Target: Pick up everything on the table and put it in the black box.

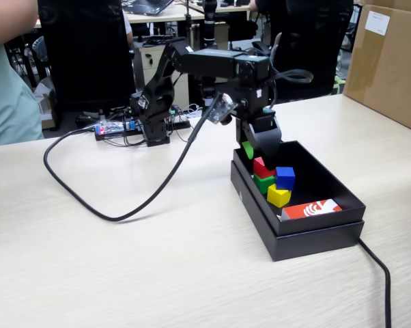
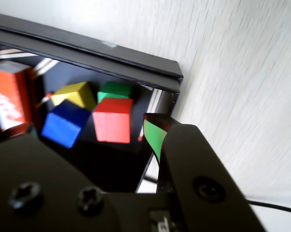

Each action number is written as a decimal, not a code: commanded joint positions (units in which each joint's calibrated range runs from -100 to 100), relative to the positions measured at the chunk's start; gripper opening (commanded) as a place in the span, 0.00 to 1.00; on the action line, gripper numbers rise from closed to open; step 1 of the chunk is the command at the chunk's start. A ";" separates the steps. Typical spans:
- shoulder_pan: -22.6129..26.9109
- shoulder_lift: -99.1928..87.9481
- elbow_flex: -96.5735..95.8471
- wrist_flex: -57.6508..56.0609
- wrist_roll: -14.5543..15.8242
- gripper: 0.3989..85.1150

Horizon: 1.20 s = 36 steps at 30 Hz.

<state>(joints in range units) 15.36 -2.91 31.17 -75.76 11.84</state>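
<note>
Four cubes [image 1: 274,181] inside the box [image 1: 315,236]

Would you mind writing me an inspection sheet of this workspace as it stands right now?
Surface: pale wood-grain table, no cubes left on it.
Job's things: red cube, blue cube, green cube and yellow cube clustered inside the black box.
Clutter: orange-and-white card lying in the box beside the cubes.
Grippers: gripper over the box's far end, empty; green pad on one of its fingers; the jaw gap is hidden.
Cables: thick black cable looping across the table; another past the box.
Surroundings: brown carton, office chairs, a person's arm.
</note>
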 commanded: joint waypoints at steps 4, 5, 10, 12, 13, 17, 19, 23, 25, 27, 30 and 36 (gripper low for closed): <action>-4.05 -26.52 -6.97 2.37 -4.10 0.56; -4.84 -30.31 -9.32 2.98 -4.64 0.56; -10.35 -56.70 -33.35 15.25 -9.13 0.56; -11.62 -63.70 -42.32 20.52 -10.26 0.56; -12.26 -67.14 -46.49 22.85 -10.55 0.56; -14.55 -80.45 -63.81 33.04 -11.48 0.56; -15.68 -84.58 -71.70 39.18 -12.70 0.56; -16.26 -91.81 -86.02 47.21 -15.14 0.56; -16.26 -93.65 -90.19 50.93 -15.48 0.56; -16.17 -95.71 -95.18 54.90 -15.63 0.56; -16.12 -96.17 -101.07 59.22 -15.38 0.56; -16.21 -96.28 -113.40 71.66 -16.65 0.56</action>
<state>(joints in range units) -0.81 -97.67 -82.20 -11.89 -3.69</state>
